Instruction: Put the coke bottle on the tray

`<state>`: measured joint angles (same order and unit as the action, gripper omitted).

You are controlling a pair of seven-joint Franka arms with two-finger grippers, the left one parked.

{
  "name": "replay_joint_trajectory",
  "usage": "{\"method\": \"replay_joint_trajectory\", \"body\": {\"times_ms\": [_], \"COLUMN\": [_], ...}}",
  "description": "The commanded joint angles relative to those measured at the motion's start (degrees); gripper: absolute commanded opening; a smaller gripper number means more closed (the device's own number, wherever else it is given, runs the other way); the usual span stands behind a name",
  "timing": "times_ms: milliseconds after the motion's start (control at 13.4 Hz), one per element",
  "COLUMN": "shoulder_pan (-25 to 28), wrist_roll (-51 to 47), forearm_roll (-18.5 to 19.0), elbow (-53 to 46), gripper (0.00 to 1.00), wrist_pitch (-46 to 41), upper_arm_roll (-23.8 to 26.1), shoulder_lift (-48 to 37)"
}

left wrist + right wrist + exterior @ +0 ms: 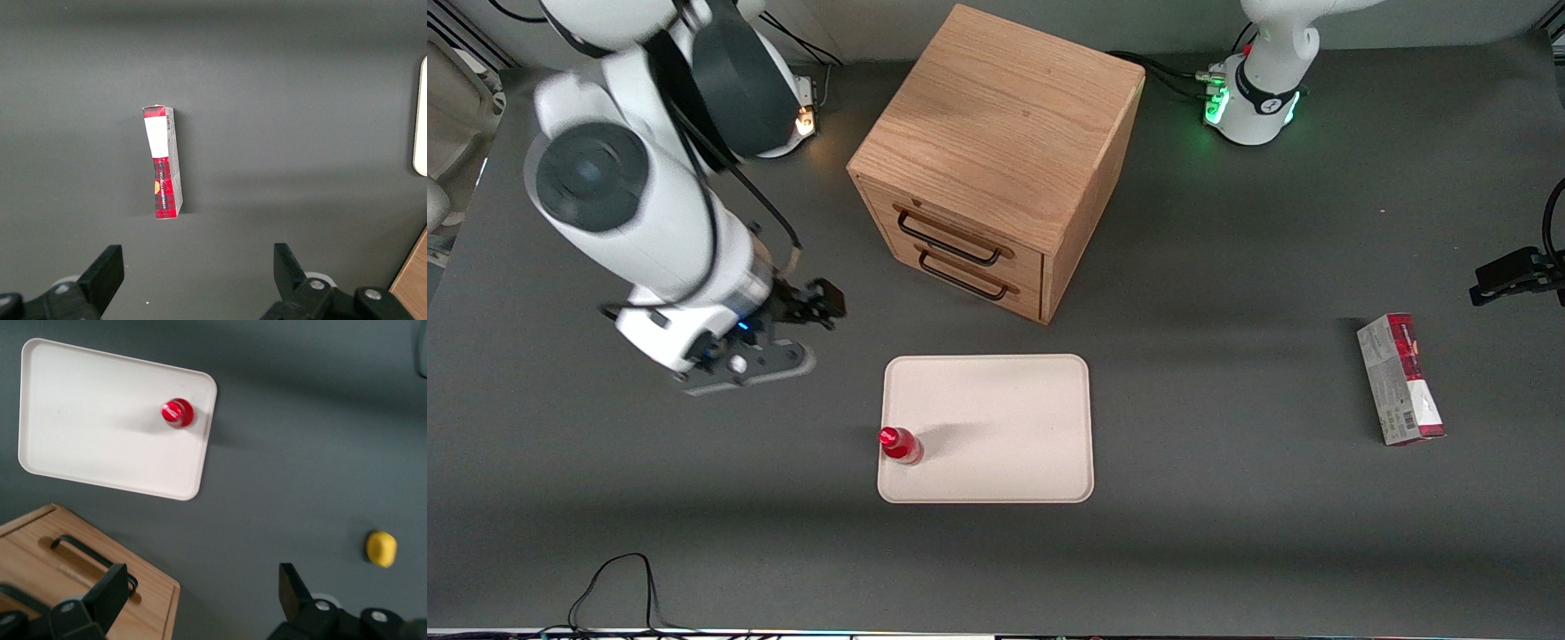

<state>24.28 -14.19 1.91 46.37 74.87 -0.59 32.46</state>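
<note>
Task looks done: small red coke bottle (899,444) stands upright on pale cream-pink rectangular tray (996,409), near its edge toward working arm. Your gripper (200,600) hangs above table, well apart, fingers spread, empty. Next: just park.

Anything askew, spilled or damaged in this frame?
Nothing stands out. The coke bottle stands upright on the tray, close to its rim. The open gripper is raised off the table, apart from both.
</note>
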Motion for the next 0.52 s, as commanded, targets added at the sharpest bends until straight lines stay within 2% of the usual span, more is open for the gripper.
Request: {"method": "replay_joint_trajectory", "body": {"times_ms": [0,298,447], "shoulder_pan": [-3.17,-9.85,-13.80], "wrist_roll": [-0.40,0.82,7.74], "forearm_roll": [0.12,-0.15,-0.15], "elbow": [15.98,30.77,33.86], "gripper": [1.00,1.00,1.00], "wrist_pitch": [1.50,7.82,8.54], "upper_arm_roll": [-0.46,-0.29,-0.20], "shoulder_lift": [-13.34,-26.72,-29.37]}}
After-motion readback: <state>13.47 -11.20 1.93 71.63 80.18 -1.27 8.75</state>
